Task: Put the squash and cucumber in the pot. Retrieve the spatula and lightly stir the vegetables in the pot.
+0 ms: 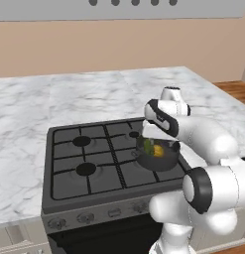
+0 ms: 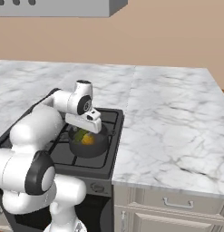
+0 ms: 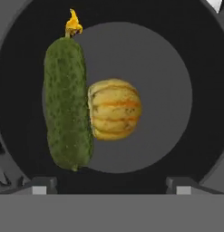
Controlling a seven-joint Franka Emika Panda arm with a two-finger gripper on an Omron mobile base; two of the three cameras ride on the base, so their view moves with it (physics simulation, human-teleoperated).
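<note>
The dark pot (image 3: 205, 95) stands on the stove's front right burner (image 1: 158, 164) (image 2: 94, 149). Inside it the green cucumber (image 3: 68, 106) lies touching the yellow-tan squash (image 3: 114, 115); both show as small patches (image 1: 149, 147) (image 1: 160, 151) from the base. My gripper (image 3: 112, 185) hangs open straight above the pot (image 1: 154, 139) (image 2: 85, 128), its fingertips (image 3: 43, 185) wide apart and holding nothing. The spatula is out of view.
The black four-burner stove (image 1: 84, 156) has knobs (image 1: 85, 217) along its front. Marble counter (image 2: 170, 122) stretches to the right and behind. A grey range hood (image 1: 119, 7) hangs overhead. Drawers (image 2: 177, 204) sit under the counter.
</note>
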